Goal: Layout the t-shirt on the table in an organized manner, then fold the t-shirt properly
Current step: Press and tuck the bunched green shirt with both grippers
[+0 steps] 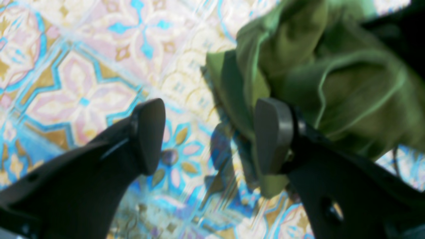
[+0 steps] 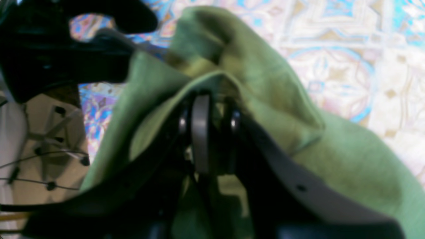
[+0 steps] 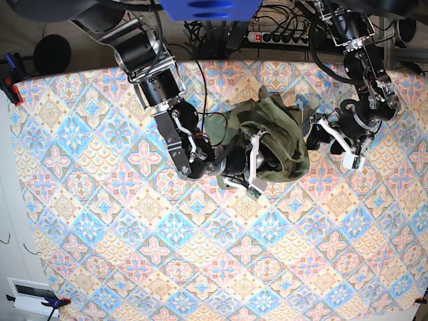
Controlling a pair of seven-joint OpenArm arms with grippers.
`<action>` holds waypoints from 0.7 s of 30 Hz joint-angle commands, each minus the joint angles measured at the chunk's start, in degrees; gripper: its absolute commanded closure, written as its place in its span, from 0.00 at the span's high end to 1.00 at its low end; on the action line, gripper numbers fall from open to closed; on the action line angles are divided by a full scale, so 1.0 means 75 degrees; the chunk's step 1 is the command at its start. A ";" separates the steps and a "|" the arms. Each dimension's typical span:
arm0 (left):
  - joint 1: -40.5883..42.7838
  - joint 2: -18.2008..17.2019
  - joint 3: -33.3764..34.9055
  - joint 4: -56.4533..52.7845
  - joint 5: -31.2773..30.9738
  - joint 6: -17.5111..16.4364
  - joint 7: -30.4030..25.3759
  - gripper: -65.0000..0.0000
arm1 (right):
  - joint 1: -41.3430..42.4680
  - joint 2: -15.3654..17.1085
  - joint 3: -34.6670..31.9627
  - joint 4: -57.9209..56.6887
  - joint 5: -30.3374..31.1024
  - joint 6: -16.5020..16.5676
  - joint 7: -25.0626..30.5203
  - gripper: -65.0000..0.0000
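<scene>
Most of the near half of the table (image 3: 200, 267) carried nothing but its tile print. Further in, toward the middle of the far half, the t-shirt (image 3: 271, 137) sat as a crumpled olive heap, not spread at all. The right gripper (image 3: 253, 172) reached into the heap's near side, its jaws pressed together on a fold of the fabric; in the right wrist view the cloth draped over and around the fingers (image 2: 200, 132). Beyond it, toward the far right corner, the left gripper (image 3: 313, 128) hung beside the heap with its jaws wide apart, one finger against the edge of the cloth and nothing between them.

The risk, as I judged it, lay in that single pinch. If it had caught several layers, lifting would raise a bundle instead of an edge, and the shirt would not open flat. The open left jaws could close on a stray inner fold instead of a hem or sleeve, twisting the garment further. A thin grip might also slip out under the cloth's weight.
</scene>
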 commanded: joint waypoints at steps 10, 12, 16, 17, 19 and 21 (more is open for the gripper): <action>-0.0655 -0.0321 -0.0018 0.0118 0.0954 -0.0017 -0.0174 0.63 | 0.0214 -0.0072 -0.0002 0.0437 0.0221 0.0086 0.0055 0.11; -0.0808 -0.0310 -0.0018 0.0118 0.1341 -0.0017 -0.0162 0.63 | 0.0214 -0.0072 -0.0002 0.0918 0.0221 0.0086 0.0044 0.11; -0.1007 -0.0263 0.0018 -0.0397 0.1786 -0.0017 -0.0174 0.63 | 0.0202 -0.0072 -0.0002 0.1469 0.0186 0.0086 -0.0214 0.11; -0.1148 -0.0263 0.0018 -0.0725 0.1845 -0.0017 -0.0174 0.63 | 0.0202 -0.0072 -0.0002 0.1445 0.0174 0.0086 -0.0214 0.11; -0.1359 -0.0263 0.0018 -0.1358 0.1857 -0.0017 -0.0185 0.63 | 0.0249 -0.0083 -0.0002 0.1398 0.0174 0.0086 -0.0191 0.11; -0.1441 -0.0263 0.0018 -0.1651 0.1786 -0.0017 -0.0185 0.63 | 0.0249 -0.0083 -0.0002 0.1316 0.0174 0.0086 -0.0191 0.11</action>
